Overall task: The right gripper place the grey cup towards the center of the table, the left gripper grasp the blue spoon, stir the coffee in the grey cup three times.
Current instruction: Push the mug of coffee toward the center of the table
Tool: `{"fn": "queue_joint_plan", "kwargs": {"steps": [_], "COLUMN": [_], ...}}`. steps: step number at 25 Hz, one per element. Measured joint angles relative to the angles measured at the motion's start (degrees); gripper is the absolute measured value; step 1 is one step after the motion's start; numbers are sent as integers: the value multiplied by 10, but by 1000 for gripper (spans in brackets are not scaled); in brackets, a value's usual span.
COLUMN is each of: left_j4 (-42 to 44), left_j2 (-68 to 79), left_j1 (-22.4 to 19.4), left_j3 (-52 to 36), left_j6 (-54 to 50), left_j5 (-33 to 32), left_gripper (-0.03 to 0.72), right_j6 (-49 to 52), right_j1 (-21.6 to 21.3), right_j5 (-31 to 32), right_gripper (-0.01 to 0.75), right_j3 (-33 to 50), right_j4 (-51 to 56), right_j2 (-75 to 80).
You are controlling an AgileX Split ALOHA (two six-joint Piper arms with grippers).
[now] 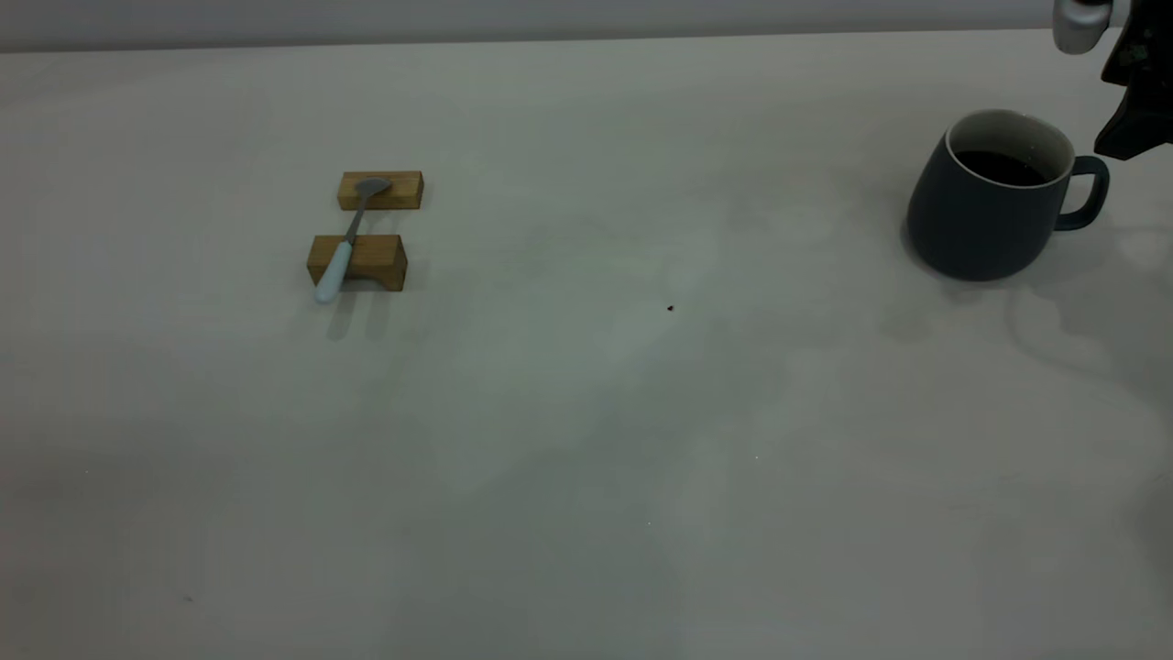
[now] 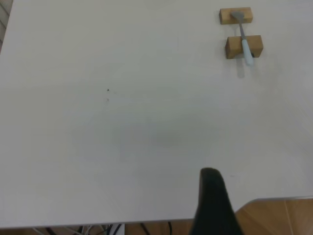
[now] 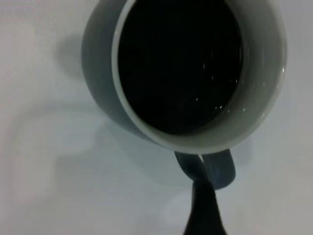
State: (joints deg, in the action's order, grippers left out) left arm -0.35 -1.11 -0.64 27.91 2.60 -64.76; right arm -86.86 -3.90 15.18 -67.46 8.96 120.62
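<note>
A wide, plain off-white counter [image 1: 568, 440] fills the exterior view. On its left side sit two small wooden blocks [image 1: 379, 191], one behind the other and a little apart. The blue spoon [image 1: 346, 240] lies across both of them: its grey metal bowl rests on the farther block and its pale blue handle crosses the nearer block and juts past its front edge. The left wrist view shows the same spoon and blocks well away across the counter, with one dark finger [image 2: 213, 203] of the left gripper at the counter's near edge; whether this gripper is wide or narrow cannot be told. Near the middle of the counter is a tiny dark speck [image 1: 670, 308]. At the far right stands the grey cup [image 1: 985, 215], upright, with dark coffee [image 1: 1003, 167] inside and its loop handle pointing right. The right gripper [image 1: 1132, 110] hangs just beside that handle at the frame's edge; its opening cannot be told.
</note>
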Motion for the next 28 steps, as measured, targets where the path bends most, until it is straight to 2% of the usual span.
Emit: {"fn": "queue_joint_plan", "kwargs": {"steps": [9,16,21,28], "left_j4": [0,0,0,0], "left_j2": [0,0,0,0], "left_j1": [0,0,0,0], "left_j3": [0,0,0,0], "left_j6": [-1,-1,-1,-1], "left_j5": [0,0,0,0], "left_gripper": [575,575,575,575], "right_j6": [-23,-26,-26,-26], "right_j1": [0,1,24,78], "right_j5": [-72,-90,-105,-134], "right_gripper": [592,592,592,592], "right_j3": [0,0,0,0], "right_j4": [0,1,0,0], "right_j2": [63,91,97,109]}}
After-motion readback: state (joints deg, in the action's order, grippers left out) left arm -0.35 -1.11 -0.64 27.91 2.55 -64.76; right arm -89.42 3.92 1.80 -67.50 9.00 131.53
